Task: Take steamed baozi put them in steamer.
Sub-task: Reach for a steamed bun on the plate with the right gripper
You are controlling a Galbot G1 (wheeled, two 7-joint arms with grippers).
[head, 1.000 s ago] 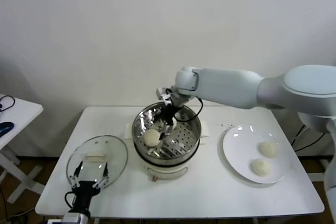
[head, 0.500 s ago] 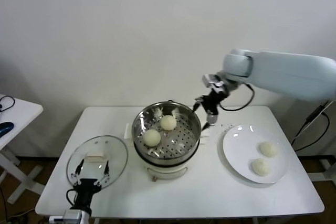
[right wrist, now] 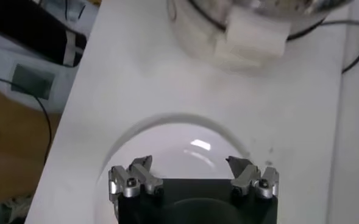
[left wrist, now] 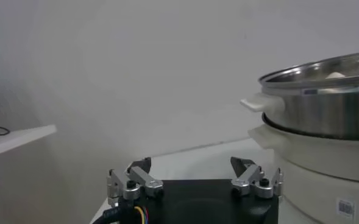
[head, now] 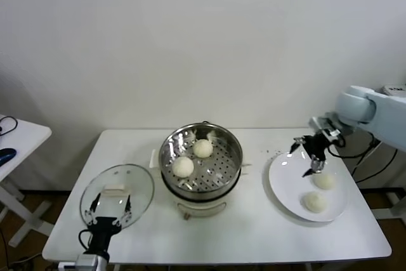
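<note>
Nearest baozi [head: 324,181] just below right gripper [head: 307,155] (empty, jaws spread)

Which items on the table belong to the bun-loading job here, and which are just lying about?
Part of the job:
- two buns in the steamer
- two buns on the plate
- steamer
- plate
- open right gripper, above the plate

Lying about:
- glass lid
- open left gripper, idle near the lid

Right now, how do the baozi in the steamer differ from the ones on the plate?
The two steamer baozi sit on perforated steel inside the steamer; the two plate baozi rest on a flat white plate. The open right gripper hovers by the plate pair only. All look alike.
</note>
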